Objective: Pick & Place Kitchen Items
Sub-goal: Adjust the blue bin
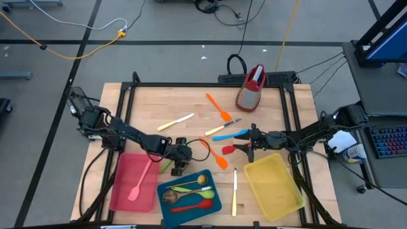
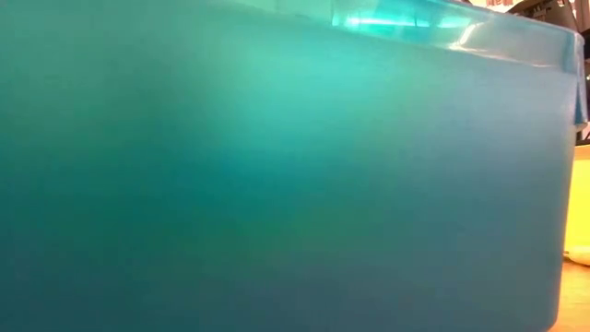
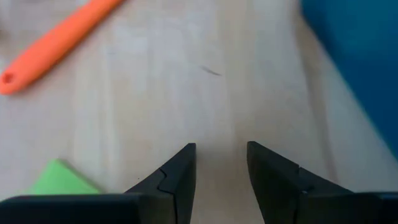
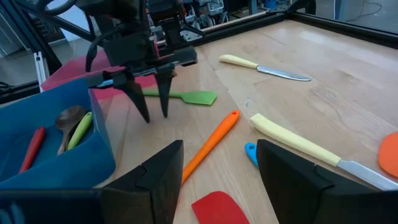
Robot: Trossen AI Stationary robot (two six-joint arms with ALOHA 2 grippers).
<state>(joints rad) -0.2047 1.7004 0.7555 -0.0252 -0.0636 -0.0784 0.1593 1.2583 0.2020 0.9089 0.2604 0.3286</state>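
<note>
My left gripper (image 1: 180, 166) (image 3: 221, 146) points down, open, low over bare wood just behind the blue tray (image 1: 213, 202). Nothing is between its fingers. A green spatula (image 4: 186, 97) (image 3: 59, 180) lies flat just beside it, and an orange spatula (image 4: 211, 140) (image 1: 216, 156) lies a little farther right. My right gripper (image 1: 240, 147) (image 4: 219, 144) hovers open above the red spatula (image 4: 217, 208), a blue spatula (image 4: 250, 152) and a cream-handled knife (image 4: 292, 146). The blue tray holds green, brown and red spoons (image 1: 191, 191). A pink spatula (image 1: 141, 181) lies in the red tray.
A yellow tray (image 1: 289, 200) sits near right, with a cream knife (image 1: 234, 191) beside it. Farther back lie another orange spatula (image 1: 217, 107), a cream knife (image 1: 176, 122) and the red-topped grater (image 1: 251, 89). The blue tray's wall (image 2: 277, 184) fills the low view.
</note>
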